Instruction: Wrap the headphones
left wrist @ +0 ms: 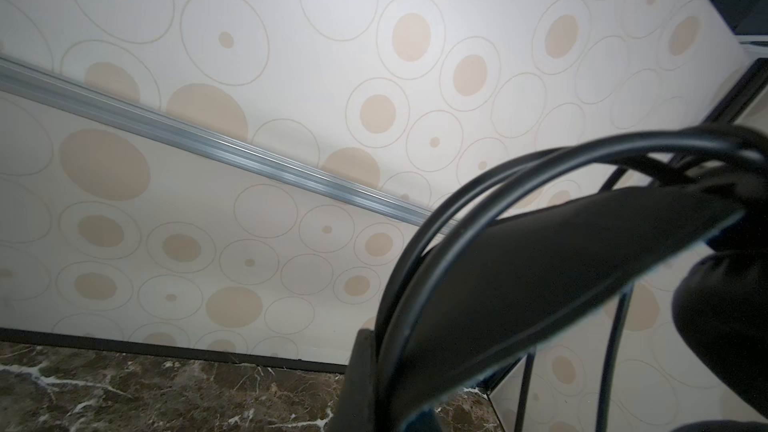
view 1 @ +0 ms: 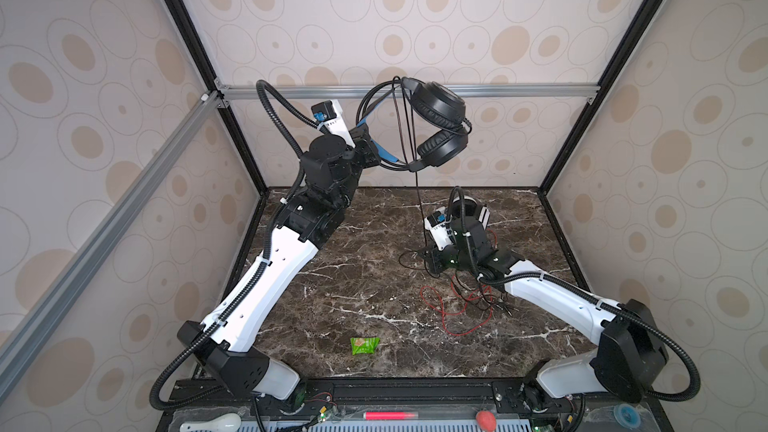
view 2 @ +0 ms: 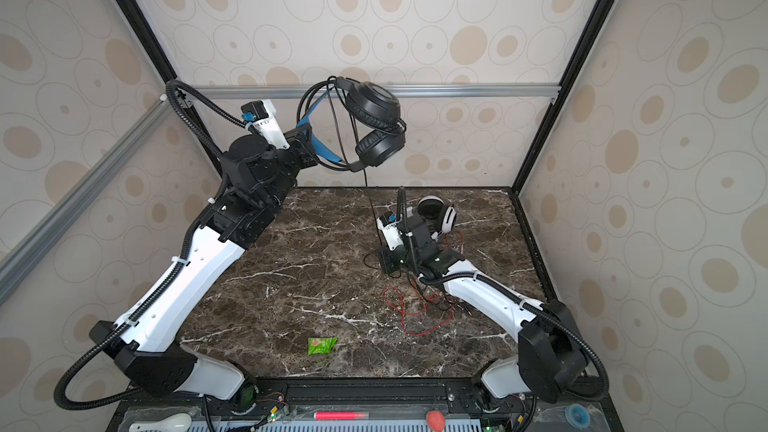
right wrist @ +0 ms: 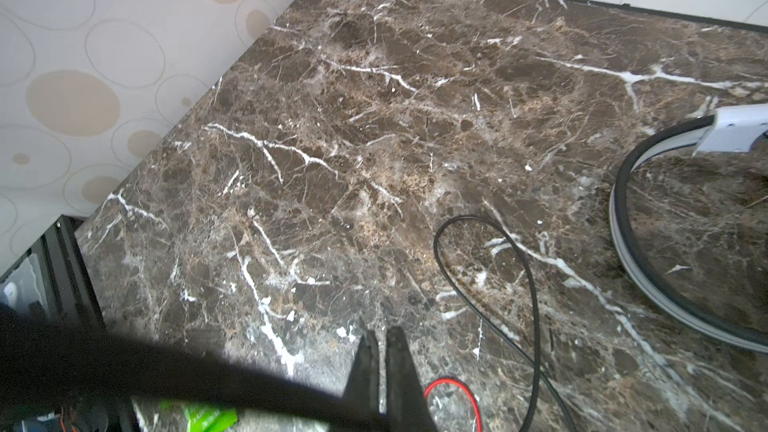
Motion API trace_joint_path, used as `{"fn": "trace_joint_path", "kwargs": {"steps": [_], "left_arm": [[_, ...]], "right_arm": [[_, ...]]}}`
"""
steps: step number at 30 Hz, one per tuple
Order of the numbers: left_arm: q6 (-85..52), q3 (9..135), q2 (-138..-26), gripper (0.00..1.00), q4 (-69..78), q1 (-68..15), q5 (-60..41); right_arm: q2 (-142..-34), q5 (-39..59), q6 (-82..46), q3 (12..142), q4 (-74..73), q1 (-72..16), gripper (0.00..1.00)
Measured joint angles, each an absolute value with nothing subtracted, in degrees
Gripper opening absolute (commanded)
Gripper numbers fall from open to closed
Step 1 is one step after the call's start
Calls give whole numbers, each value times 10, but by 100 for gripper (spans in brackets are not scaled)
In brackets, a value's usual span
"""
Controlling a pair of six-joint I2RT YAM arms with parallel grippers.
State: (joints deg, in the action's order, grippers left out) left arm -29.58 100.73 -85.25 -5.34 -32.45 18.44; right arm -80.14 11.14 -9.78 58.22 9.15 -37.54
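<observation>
The black over-ear headphones with a blue inner headband [view 1: 440,118] are being held aloft above the back edge of the table [view 1: 353,284] by the left gripper [view 1: 370,147], whose jaws are clamped on the headband. Their thin black cable [view 1: 419,201] is hanging down to the table. The white headphones with black cushions [view 2: 446,216] are lying near the back edge, right of the middle, with their thin red cable [view 1: 436,313] strewn in front. The right gripper [right wrist: 380,338] is being held low, jaws closed on the black cable.
</observation>
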Motion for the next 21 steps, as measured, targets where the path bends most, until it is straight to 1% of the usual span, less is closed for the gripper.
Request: {"fn": "trace_joint_path", "kwargs": {"steps": [7,13,21], "left_arm": [[-288,1007,-901,0,-53,-321,238],[-258,1001,-924,0,-52,-314,274],[-198,934,-924,0,-38,-299,313]], "right_arm": [[-780,61,-67,594,156,-449,0],[-777,29,-47,630,198,-499,0],[-774,-1,-6,708,257,-518,0]]}}
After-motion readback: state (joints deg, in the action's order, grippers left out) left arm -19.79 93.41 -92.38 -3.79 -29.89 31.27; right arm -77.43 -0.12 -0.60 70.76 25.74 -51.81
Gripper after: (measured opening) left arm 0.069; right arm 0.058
